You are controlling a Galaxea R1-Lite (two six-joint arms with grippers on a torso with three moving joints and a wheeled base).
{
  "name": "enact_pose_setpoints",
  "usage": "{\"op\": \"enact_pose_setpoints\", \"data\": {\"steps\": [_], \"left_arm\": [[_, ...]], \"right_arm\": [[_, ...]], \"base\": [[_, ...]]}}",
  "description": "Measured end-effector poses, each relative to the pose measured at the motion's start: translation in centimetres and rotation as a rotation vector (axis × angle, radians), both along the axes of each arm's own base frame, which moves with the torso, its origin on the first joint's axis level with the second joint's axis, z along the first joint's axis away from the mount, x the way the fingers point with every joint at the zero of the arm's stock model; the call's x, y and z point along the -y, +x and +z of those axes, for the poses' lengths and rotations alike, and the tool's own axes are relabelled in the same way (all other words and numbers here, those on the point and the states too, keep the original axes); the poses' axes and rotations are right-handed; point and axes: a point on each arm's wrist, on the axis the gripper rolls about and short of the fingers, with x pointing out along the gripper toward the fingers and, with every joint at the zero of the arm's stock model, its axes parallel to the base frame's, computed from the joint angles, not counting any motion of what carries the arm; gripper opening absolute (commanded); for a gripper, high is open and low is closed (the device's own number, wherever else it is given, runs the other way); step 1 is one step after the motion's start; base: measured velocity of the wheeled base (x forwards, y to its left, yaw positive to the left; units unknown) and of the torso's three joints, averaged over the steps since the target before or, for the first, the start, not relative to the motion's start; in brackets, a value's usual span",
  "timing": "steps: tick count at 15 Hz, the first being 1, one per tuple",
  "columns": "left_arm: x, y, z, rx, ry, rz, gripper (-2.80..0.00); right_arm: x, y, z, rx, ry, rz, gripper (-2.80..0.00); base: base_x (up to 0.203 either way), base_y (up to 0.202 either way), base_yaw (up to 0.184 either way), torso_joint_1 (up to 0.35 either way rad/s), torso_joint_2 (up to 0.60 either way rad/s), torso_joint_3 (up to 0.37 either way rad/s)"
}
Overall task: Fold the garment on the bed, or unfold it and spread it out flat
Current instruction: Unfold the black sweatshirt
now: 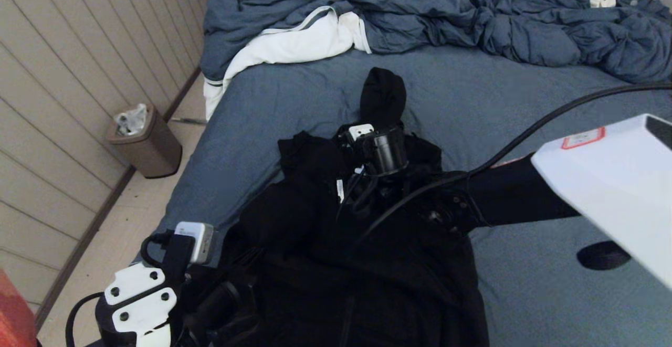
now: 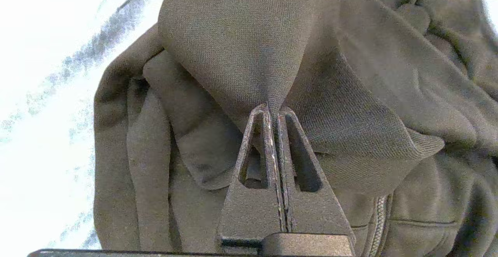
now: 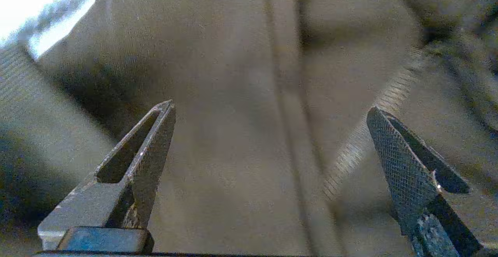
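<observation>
1. Bed (image 1: 315, 90): blue-grey sheet, lightly wrinkled, fills most of the head view
2. Garment (image 1: 315, 242): black hoodie, bunched in a heap on the near part of the bed, roughly centre; a sleeve lies stretched out on the sheet toward the far end
3. Left gripper (image 2: 277, 111): low at the near left of the head view, at the hoodie's near-left edge. Fingers (image 2: 256, 163) pressed together, pinching a fold of the hoodie's cloth between the tips; fabric puckers out from the pinch. A ribbed edge and a strip of zipper (image 2: 377, 218) show just beside it
4. Right gripper (image 3: 268, 132): arm reaches in from the right across the heap, wrist over the garment's upper middle, near the base of the stretched-out sleeve. Fingers (image 3: 397, 159) spread wide, nothing between them; hoodie cloth with a seam and a ribbed band lies close beneath, contact cannot be told
5. Comforter (image 1: 446, 16): rumpled, blue-grey, piled along the far end of the bed, apart from the hoodie
6. White cloth (image 1: 294, 42) with a dark stripe: at the far left, partly under the comforter, hanging over the bed's left edge
7. Brown waste bin (image 1: 144, 142): on the floor left of the bed, by the panelled wall
</observation>
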Motion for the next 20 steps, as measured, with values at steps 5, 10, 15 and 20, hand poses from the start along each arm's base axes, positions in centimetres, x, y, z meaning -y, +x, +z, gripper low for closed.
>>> {"op": "enact_pose_setpoints", "data": {"steps": [5, 10, 15, 20], "left_arm": [[0.2, 0.2, -0.1, -0.002, 0.002, -0.002, -2.8], [0.2, 0.2, -0.1, 0.001, -0.001, -0.002, -2.8], [0.3, 0.3, -0.1, -0.001, 0.0, -0.002, -2.8], [0.4, 0.4, -0.3, -0.005, -0.003, -0.002, -2.8]], "right_arm": [[-2.2, 2.4, -0.9, 0.028, 0.021, 0.0, 0.0], [-2.7, 3.7, -2.4, 0.015, -0.001, -0.029, -2.8], [-3.0, 3.9, -2.6, 0.021, -0.004, -0.037, -2.8], [-2.8, 4.1, -1.9, 0.036, 0.009, -0.044, -2.8]], "base": [[0.0, 0.0, 0.0, 0.0, 0.0, 0.0], [0.0, 0.0, 0.0, 0.0, 0.0, 0.0], [0.0, 0.0, 0.0, 0.0, 0.0, 0.0], [0.0, 0.0, 0.0, 0.0, 0.0, 0.0]]}}
